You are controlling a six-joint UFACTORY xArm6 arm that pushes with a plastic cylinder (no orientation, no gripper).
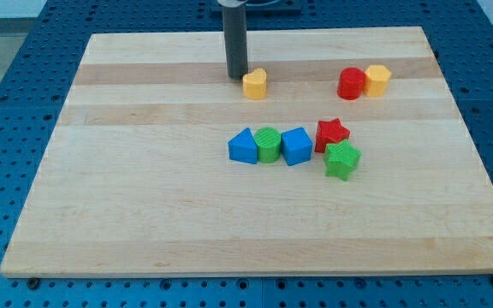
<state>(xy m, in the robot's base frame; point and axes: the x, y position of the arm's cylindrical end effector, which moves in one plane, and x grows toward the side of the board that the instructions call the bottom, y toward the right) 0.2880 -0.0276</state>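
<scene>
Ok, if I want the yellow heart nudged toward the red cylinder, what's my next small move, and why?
Probably a short, slow slide of my tip toward the view's right. It sits right beside the yellow heart, on its left and slightly higher, and the red cylinder lies further right at about the heart's height. Pushing off-centre may turn the heart, so keep it short.
</scene>
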